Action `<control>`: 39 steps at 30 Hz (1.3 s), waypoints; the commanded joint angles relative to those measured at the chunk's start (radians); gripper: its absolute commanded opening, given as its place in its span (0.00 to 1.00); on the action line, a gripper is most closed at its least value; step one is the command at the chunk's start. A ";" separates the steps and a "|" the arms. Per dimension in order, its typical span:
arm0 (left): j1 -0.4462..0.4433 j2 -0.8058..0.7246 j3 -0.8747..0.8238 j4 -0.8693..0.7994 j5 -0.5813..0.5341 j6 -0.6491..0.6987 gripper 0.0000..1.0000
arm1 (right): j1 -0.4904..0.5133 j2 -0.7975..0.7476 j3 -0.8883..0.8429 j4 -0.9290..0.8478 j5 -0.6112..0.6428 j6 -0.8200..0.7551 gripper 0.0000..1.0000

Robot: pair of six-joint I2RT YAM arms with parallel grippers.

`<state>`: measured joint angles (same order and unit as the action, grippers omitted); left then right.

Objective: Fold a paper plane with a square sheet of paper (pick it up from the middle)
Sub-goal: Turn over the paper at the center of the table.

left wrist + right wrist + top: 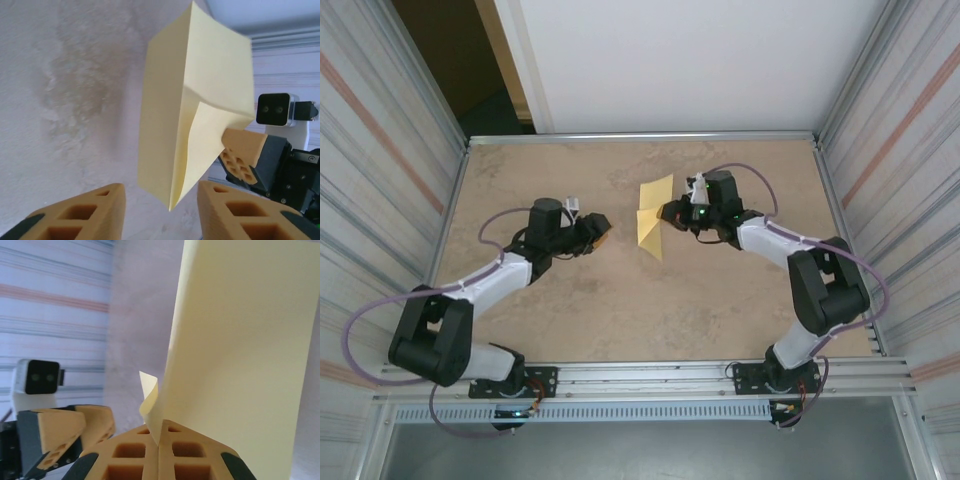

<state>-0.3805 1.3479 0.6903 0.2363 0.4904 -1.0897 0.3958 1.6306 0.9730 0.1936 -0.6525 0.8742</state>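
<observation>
The sheet of paper (pixel 175 100) is thin, smooth and matt, with sharp creases. The table (pixel 620 310) has a matt, mottled, stone-like top. The left gripper (pixel 161 192) and the right gripper (pixel 159 440) have fingers of matt ochre plastic, moulded in open cells. The arm shells (pixel 500 275) are smooth white and black plastic with a slight gloss. The rail (pixel 650 375) is bare metal, and the side walls (pixel 380 150) are matt, cloth-like sheets with printed stripes.
</observation>
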 commanded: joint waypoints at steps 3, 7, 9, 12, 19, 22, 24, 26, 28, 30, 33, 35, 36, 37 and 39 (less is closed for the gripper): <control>-0.015 -0.025 -0.020 0.182 0.077 0.013 0.67 | -0.020 -0.042 0.022 0.123 -0.128 0.079 0.05; -0.048 -0.012 0.019 0.199 0.094 0.031 0.78 | -0.021 -0.035 0.047 0.208 -0.182 0.161 0.05; -0.065 -0.006 0.035 0.215 0.101 0.035 0.82 | -0.021 -0.029 0.056 0.233 -0.204 0.189 0.06; -0.071 0.022 0.055 0.250 0.130 0.014 0.83 | -0.016 -0.032 0.061 0.262 -0.225 0.220 0.06; -0.104 0.097 0.133 0.324 0.168 -0.021 0.74 | -0.009 -0.032 0.058 0.283 -0.249 0.250 0.07; -0.107 0.103 0.145 0.332 0.166 -0.017 0.65 | -0.011 -0.033 0.051 0.291 -0.258 0.262 0.07; -0.107 0.101 0.144 0.339 0.163 -0.018 0.58 | -0.012 -0.032 0.049 0.294 -0.263 0.265 0.07; -0.107 0.095 0.140 0.340 0.159 -0.013 0.51 | -0.014 -0.034 0.043 0.294 -0.266 0.266 0.08; -0.107 0.085 0.134 0.335 0.144 -0.008 0.48 | -0.020 -0.034 0.038 0.295 -0.266 0.266 0.09; -0.107 0.075 0.134 0.317 0.133 0.006 0.44 | -0.027 -0.036 0.038 0.294 -0.268 0.265 0.09; -0.107 0.067 0.133 0.307 0.124 0.011 0.37 | -0.031 -0.038 0.036 0.291 -0.271 0.263 0.12; -0.107 0.066 0.133 0.304 0.122 0.013 0.31 | -0.031 -0.040 0.035 0.284 -0.270 0.260 0.13; -0.107 0.069 0.136 0.304 0.127 0.013 0.25 | -0.032 -0.041 0.032 0.281 -0.268 0.257 0.15; -0.107 0.071 0.140 0.304 0.133 0.013 0.23 | -0.032 -0.044 0.032 0.273 -0.266 0.254 0.16; -0.107 0.077 0.153 0.289 0.142 0.017 0.19 | -0.031 -0.050 0.032 0.246 -0.258 0.238 0.20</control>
<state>-0.4858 1.4418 0.8101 0.5270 0.6258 -1.0962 0.3676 1.6077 1.0080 0.4534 -0.8944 1.1252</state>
